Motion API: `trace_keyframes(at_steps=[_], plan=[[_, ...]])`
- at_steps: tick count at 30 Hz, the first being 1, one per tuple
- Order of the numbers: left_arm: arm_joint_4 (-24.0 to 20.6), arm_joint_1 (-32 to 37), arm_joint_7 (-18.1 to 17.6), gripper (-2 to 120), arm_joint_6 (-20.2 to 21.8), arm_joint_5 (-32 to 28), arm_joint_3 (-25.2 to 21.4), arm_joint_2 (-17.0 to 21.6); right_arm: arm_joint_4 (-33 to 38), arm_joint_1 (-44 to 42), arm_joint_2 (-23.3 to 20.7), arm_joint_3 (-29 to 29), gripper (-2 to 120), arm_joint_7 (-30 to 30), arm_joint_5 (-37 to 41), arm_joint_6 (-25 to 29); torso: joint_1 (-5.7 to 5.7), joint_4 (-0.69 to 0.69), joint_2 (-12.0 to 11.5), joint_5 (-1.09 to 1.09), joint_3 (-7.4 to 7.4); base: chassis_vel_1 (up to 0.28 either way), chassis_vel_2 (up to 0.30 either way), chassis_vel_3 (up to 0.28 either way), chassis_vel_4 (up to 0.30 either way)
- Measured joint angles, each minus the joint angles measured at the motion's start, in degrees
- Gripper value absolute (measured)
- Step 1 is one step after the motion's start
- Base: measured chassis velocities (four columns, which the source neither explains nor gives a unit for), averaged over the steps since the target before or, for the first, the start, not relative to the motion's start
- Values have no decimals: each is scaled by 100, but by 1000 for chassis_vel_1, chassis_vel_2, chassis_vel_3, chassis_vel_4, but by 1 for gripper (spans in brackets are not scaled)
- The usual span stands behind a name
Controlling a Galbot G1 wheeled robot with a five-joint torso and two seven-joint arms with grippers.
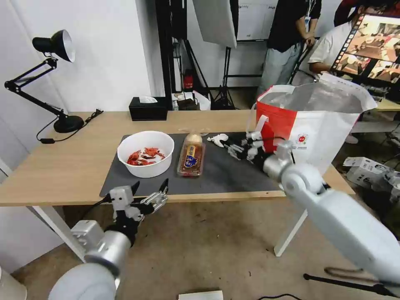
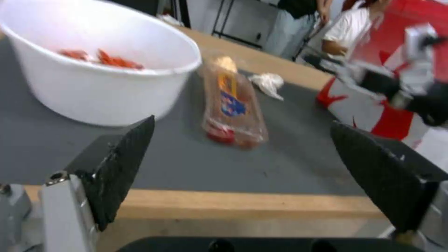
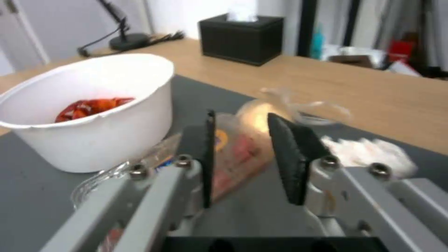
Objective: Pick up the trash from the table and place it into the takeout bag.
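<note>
White bowl [image 1: 145,153]: red crayfish shells. Takeout bag [image 1: 308,121]: contents not visible. Right claw [image 1: 230,148], slightly open, empty, beside tissue [image 1: 218,138]. Left claw [image 1: 151,189] wide open, empty, off surface [image 1: 62,166] edge.

Arms: silver-grey rounded shells, black joint sections.
Left gripper [image 1: 151,187]: black textured wedge pads, grey brackets.
Right gripper [image 3: 240,154]: grey linkages, visible screws.

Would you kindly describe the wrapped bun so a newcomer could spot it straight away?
Start at the large dark grey rectangular mat on the light-wood table. Near its middle, between the white round bowl of red crayfish shells and the crumpled white tissue, lies the beige bun in clear plastic, the one item with a blue label.
</note>
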Motion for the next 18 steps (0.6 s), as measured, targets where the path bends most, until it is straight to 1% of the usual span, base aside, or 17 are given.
trace_keyframes(at_steps=[1, 2, 3, 4, 5, 6, 8, 9, 12, 13, 16, 17, 18], plan=[[103, -100, -30, 100, 3, 10, 124, 11, -226, 195, 101, -188, 24, -137, -10, -15, 0, -1, 0, 0, 0, 0, 0, 0, 0], [103, -100, -30, 100, 3, 10, 124, 11, -226, 195, 101, -188, 24, -137, -10, -15, 0, -1, 0, 0, 0, 0, 0, 0, 0], [219, -229, -61, 100, 3, 19, 258, 28, -408, 346, 193, -324, 18, -227, -23, -34, 0, -2, 0, 6, 1, 0, 0, 0, 0], [363, -411, -124, 100, 4, 18, 409, 55, -584, 510, 280, -442, 12, -312, -35, -49, 0, -1, 0, 3, 0, 0, 0, 0, 0], [363, -411, -124, 100, 4, 18, 409, 55, -584, 510, 280, -442, 12, -312, -35, -49, 0, -1, 0, 3, 0, 0, 0, 0, 0], [466, -557, -174, 100, 5, 12, 509, 79, -689, 599, 334, -512, 9, -366, -54, -61, 0, -3, 0, 0, 0, 0, 0, 0, 0], [692, -920, -275, 100, 19, -76, 751, 162, -906, 753, 418, -667, 0, -538, -151, -76, 0, -3, -1, 4, 0, 0, 0, 0, 0], [692, -920, -275, 100, 19, -76, 751, 162, -906, 753, 418, -667, 0, -538, -151, -76, 0, -3, -1, 4, 0, 0, 0, 0, 0], [993, -1413, -403, 100, 63, -289, 955, 272, -1226, 952, 556, -906, 0, -902, -294, -124, 0, -5, -1, 4, 0, 0, 0, 0, 0], [993, -1413, -403, 100, 63, -289, 955, 272, -1226, 952, 556, -906, 0, -902, -294, -124, 0, -5, -1, 4, 0, 0, 0, 0, 0], [1131, -1710, -490, 100, 99, -440, 1003, 348, -1672, 1235, 841, -1091, 0, -1263, -521, -135, 0, -4, 0, 2, 0, 0, 0, 0, 0], [1131, -1710, -490, 100, 99, -440, 1003, 348, -1672, 1235, 841, -1091, 0, -1263, -521, -135, 0, -4, 0, 2, 0, 0, 0, 0, 0], [1134, -1741, -511, 100, 103, -463, 998, 368, -1799, 1325, 932, -1152, 0, -1343, -559, -136, 0, -3, 0, 4, 1, 0, 0, 0, 0]])
